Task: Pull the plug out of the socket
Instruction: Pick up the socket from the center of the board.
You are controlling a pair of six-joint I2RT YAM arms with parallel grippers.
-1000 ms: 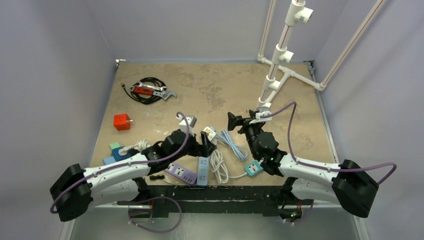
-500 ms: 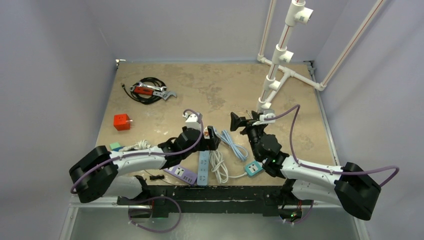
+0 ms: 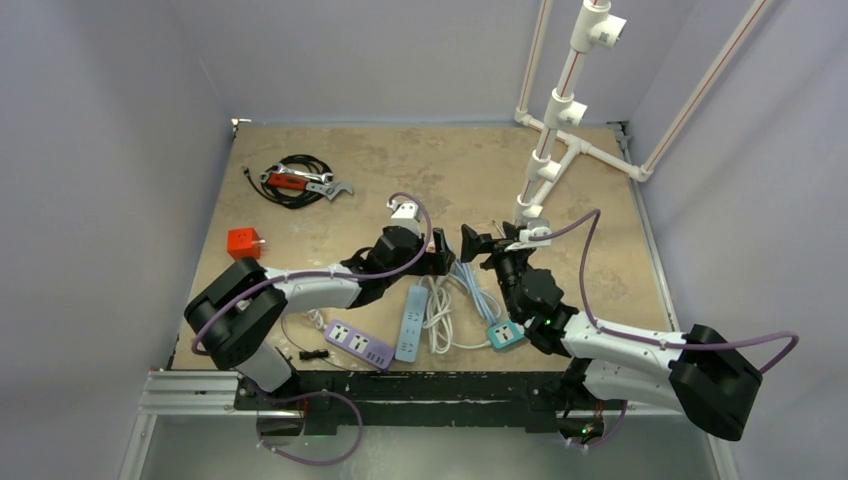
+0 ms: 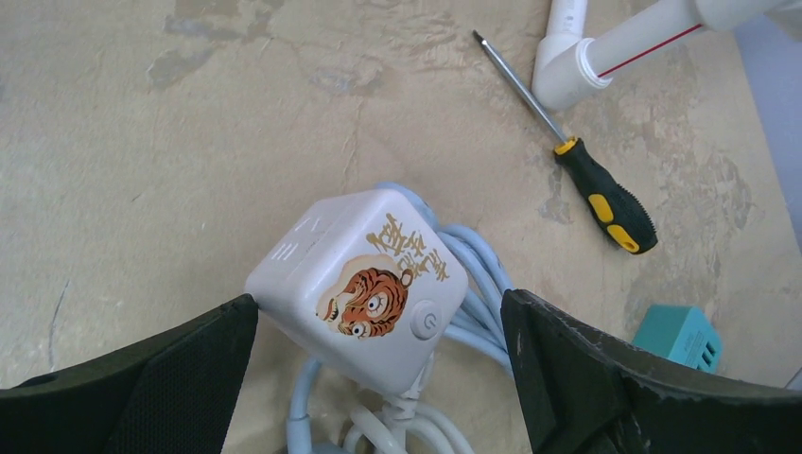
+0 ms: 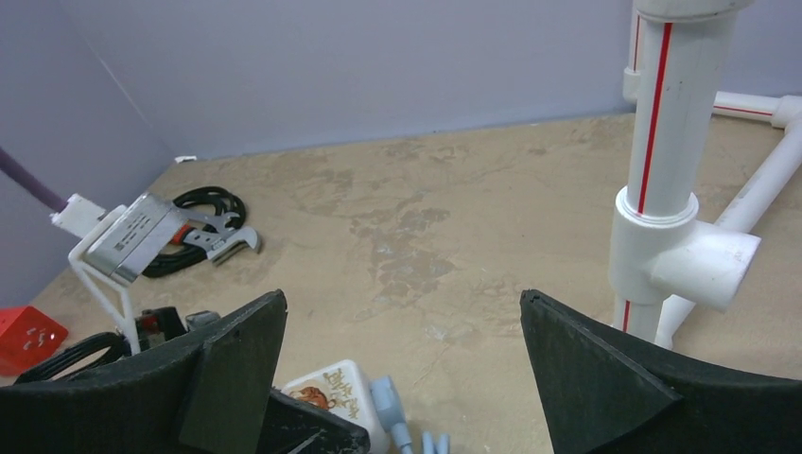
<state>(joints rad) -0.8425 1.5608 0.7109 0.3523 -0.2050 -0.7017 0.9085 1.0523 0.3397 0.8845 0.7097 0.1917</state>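
The socket is a white cube (image 4: 364, 288) with a tiger sticker and a power button, lying on the tan table. It sits between the fingers of my open left gripper (image 4: 378, 303); one finger's tip is at its left corner, the other stands clear. The light-blue plug (image 5: 386, 397) sticks out of the cube's far side, and its blue cable (image 4: 473, 274) runs back past the right finger. In the right wrist view my right gripper (image 5: 402, 298) is open, just above and beyond the cube (image 5: 340, 388), holding nothing. From the top view both grippers (image 3: 440, 255) (image 3: 470, 243) meet mid-table.
A black-and-yellow screwdriver (image 4: 591, 184) lies by the white PVC pipe frame (image 4: 605, 52). A teal socket block (image 3: 506, 335), a pale blue power strip (image 3: 412, 320), a purple strip (image 3: 360, 343) and a white cable coil (image 3: 437, 310) lie near the front. A red cube (image 3: 243, 243) and wrench (image 3: 300, 182) are left.
My left arm has stretched up and to the right, bringing its open gripper round the white cube. The strips and cables near the front shifted slightly. The right gripper has barely moved.
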